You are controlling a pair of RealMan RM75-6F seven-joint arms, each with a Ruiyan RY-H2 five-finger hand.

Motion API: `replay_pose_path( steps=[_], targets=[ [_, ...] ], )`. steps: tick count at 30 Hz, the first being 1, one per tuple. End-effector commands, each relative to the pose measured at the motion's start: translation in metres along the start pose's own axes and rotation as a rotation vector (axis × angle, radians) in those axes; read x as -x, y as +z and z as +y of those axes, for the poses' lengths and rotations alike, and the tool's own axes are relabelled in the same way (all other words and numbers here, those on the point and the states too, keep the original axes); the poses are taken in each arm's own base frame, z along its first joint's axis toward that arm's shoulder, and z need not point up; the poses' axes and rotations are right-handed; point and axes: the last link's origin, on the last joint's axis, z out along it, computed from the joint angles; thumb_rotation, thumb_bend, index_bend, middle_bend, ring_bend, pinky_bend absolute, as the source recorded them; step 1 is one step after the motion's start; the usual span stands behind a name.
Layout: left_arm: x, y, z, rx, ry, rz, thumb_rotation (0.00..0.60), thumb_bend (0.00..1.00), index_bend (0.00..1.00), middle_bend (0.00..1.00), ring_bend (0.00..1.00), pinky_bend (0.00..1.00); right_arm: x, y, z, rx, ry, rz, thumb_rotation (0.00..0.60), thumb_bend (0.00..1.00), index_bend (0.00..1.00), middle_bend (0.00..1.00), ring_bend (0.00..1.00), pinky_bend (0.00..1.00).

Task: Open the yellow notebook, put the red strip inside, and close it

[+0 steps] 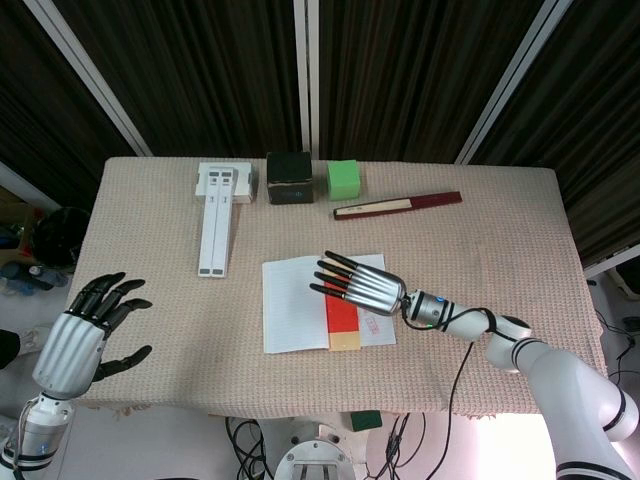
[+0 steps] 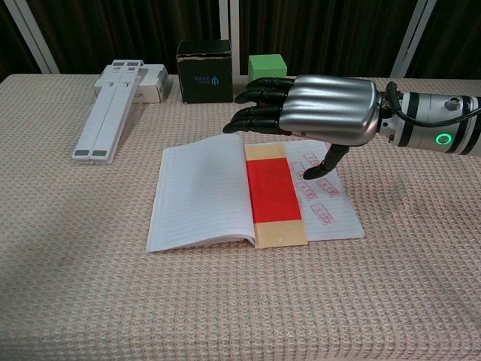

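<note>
A notebook (image 2: 199,192) lies open on the table (image 2: 83,286) with a red strip (image 2: 272,189) flat on its right page beside the fold. The right hand (image 2: 319,113) hovers palm down above the far edge of that page, fingers spread, holding nothing. The left hand (image 1: 85,335) hangs open off the table's near left corner, well apart from the notebook.

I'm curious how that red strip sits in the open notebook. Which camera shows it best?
The chest view: the red strip lies flat along the notebook spine, fully uncovered, with the right hand raised behind it. In the head view the strip looks small and the hand hides its far end.
</note>
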Motion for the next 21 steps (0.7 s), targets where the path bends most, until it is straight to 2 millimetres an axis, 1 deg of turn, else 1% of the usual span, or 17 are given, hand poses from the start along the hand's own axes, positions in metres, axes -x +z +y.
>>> replay_pose_path(
  steps=[1,4,7,11,15,18,21],
  targets=[
    [0.0,0.001,0.0,0.002,-0.001,0.0,0.6,0.03,0.36,0.22,0.13,0.18,0.0,-0.005,0.003,0.02,-0.015,-0.042,0.6,0.08,0.0,0.1,0.0,0.0],
    [0.0,0.001,0.0,0.001,0.0,0.0,0.6,0.03,0.36,0.22,0.13,0.18,0.001,-0.004,-0.006,0.006,0.007,-0.031,0.6,0.08,0.0,0.1,0.0,0.0],
    [-0.001,0.0,0.0,0.0,0.001,0.001,0.6,0.03,0.35,0.22,0.13,0.18,-0.004,-0.005,-0.015,-0.027,0.019,-0.001,0.6,0.08,0.0,0.1,0.0,0.0],
    [-0.001,-0.002,-0.001,-0.009,0.0,0.001,0.6,0.03,0.36,0.22,0.13,0.18,-0.014,-0.014,-0.028,-0.059,0.07,0.049,0.6,0.08,0.0,0.1,0.0,0.0],
    [0.0,-0.002,-0.001,-0.009,-0.002,0.002,0.6,0.03,0.35,0.22,0.13,0.18,-0.02,-0.024,-0.044,-0.091,0.133,0.06,0.6,0.08,0.0,0.1,0.0,0.0],
    [0.0,-0.002,0.0,-0.004,-0.002,0.002,0.6,0.03,0.36,0.22,0.13,0.18,-0.019,-0.03,-0.057,-0.117,0.153,0.052,0.6,0.08,0.0,0.1,0.0,0.0],
    [0.001,-0.001,0.001,0.0,-0.003,0.0,0.6,0.03,0.36,0.22,0.13,0.18,-0.015,-0.032,-0.067,-0.129,0.163,0.038,0.6,0.08,0.0,0.09,0.0,0.0]
  ],
)
